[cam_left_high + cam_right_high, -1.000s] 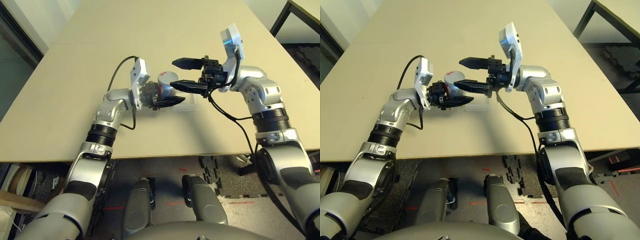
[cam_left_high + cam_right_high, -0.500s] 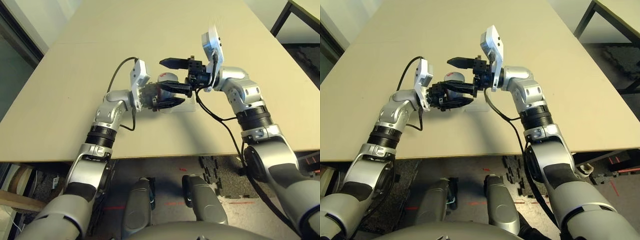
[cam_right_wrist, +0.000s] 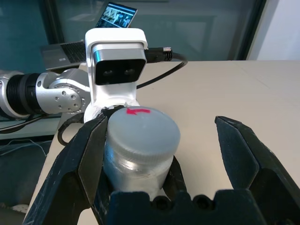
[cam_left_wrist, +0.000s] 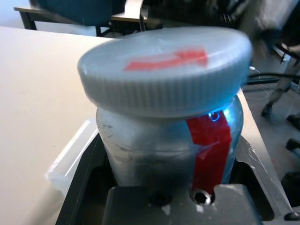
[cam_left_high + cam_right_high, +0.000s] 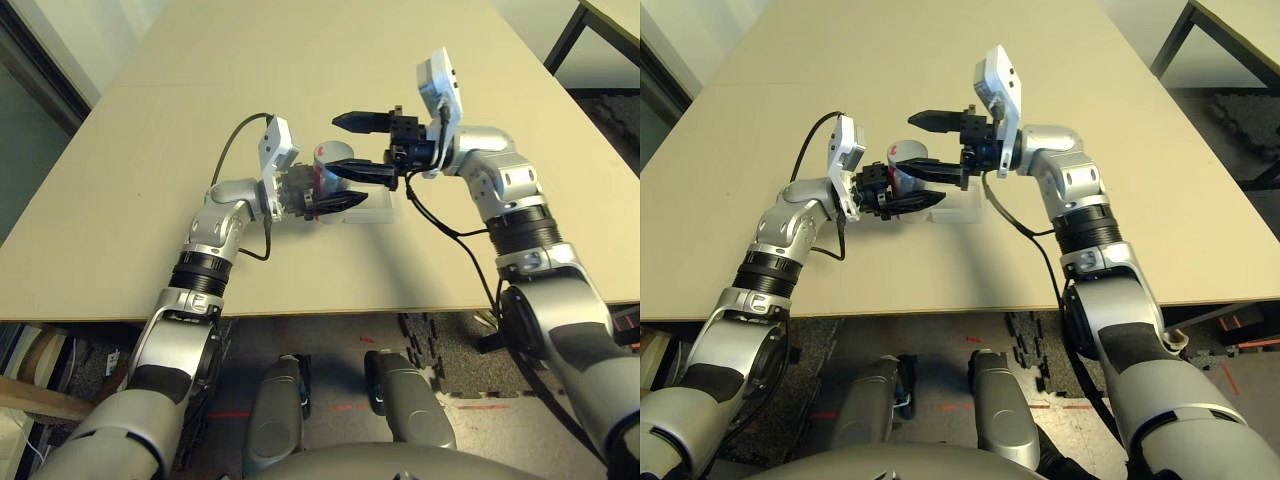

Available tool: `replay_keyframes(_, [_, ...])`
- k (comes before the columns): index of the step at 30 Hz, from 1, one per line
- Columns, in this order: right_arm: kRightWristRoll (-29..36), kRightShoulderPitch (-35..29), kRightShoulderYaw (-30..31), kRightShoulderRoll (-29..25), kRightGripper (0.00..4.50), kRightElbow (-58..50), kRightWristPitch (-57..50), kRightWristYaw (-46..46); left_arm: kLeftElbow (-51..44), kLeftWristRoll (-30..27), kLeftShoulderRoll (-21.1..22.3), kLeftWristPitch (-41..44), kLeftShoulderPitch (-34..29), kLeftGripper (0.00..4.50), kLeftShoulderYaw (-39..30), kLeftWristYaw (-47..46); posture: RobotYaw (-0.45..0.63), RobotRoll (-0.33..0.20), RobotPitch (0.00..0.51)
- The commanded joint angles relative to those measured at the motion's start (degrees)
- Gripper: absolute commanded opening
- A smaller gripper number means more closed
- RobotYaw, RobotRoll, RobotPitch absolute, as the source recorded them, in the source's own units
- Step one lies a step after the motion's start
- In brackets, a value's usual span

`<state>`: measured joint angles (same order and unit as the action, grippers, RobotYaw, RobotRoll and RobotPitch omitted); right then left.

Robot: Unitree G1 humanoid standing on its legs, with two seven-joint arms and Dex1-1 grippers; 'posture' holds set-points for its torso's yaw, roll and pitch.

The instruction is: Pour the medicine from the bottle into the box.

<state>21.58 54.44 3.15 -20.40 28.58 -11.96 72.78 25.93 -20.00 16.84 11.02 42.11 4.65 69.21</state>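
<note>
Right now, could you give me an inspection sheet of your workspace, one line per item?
Surface: plain beige tabletop.
Job's things: silver bottle with red stripe, its cap on and marked with a red arrow; clear box beside it; medicine, nothing seen.
Clutter: nothing seen.
Grippers: left gripper shut on the bottle; right gripper open around the cap end.
Cables: black cables loop from both wrists, two on the left.
Surroundings: laptop beyond the table; second table at right.
</note>
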Motion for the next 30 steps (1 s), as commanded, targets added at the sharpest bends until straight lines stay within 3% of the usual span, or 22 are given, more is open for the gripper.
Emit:
replay_keyframes(1, [0.5, -1.4, -1.69, -3.07, 4.5, -0.74, -1.84, 0.69, -0.32, 0.09, 0.08, -0.7, 0.37, 2.85, 0.46, 1.39, -0.2, 0.0, 0.131])
replay_keyframes(9, [1.35, -2.71, -2.35, -5.81, 4.5, -1.54, -3.41, 3.35, -0.17, 0.25, 0.44, -0.83, 0.35, 2.85, 0.19, 1.6, -0.2, 0.0, 0.132])
replay_keyframes(30, [1.82, -2.95, -2.27, -5.18, 4.5, -2.09, -3.74, 2.93, 0.44, 0.38, 0.77, -1.12, 0.65, 2.85, 0.11, 1.72, -0.2, 0.0, 0.129])
